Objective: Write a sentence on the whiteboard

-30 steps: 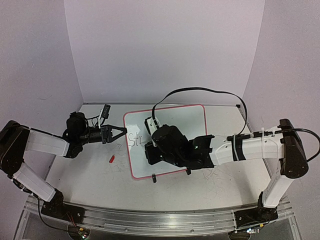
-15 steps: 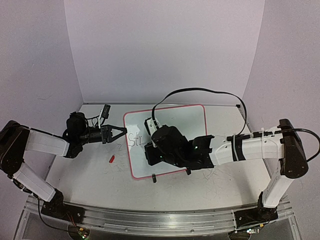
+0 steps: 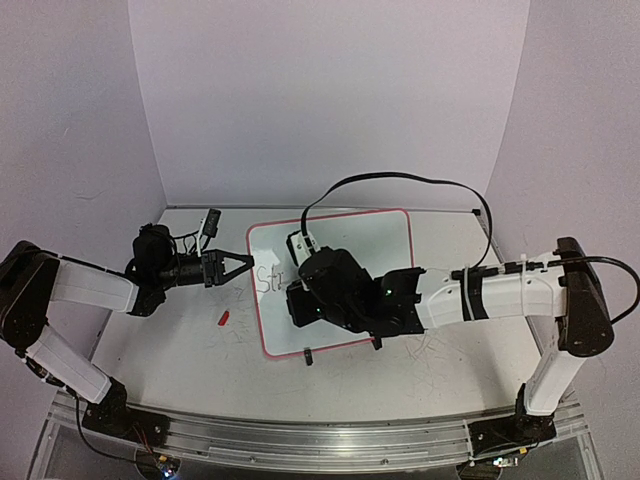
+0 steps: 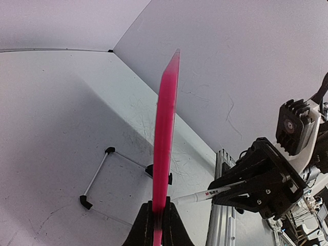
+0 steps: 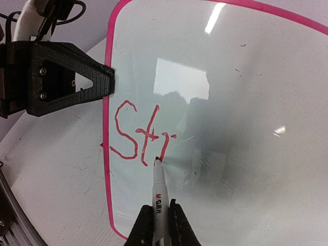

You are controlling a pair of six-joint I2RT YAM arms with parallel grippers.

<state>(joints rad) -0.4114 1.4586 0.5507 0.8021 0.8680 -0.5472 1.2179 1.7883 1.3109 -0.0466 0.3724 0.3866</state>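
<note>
Edging slightly left since a second ago, the right gripper (image 5: 158,218) pinches the marker (image 5: 159,187), its tip at the foot of the "r". The sentence (image 5: 139,137) reads only "Str", near the left rim of the whiteboard (image 5: 107,128), so most of it remains to be written. The left gripper (image 4: 155,219) clamps that rim. Around them: a scuffed grey table (image 3: 170,340), a red cap (image 3: 223,319), and lavender walls (image 3: 320,100).

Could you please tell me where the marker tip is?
Right wrist view: the marker tip sits at the "r" of "Str", near the left rim of the whiteboard.
</note>
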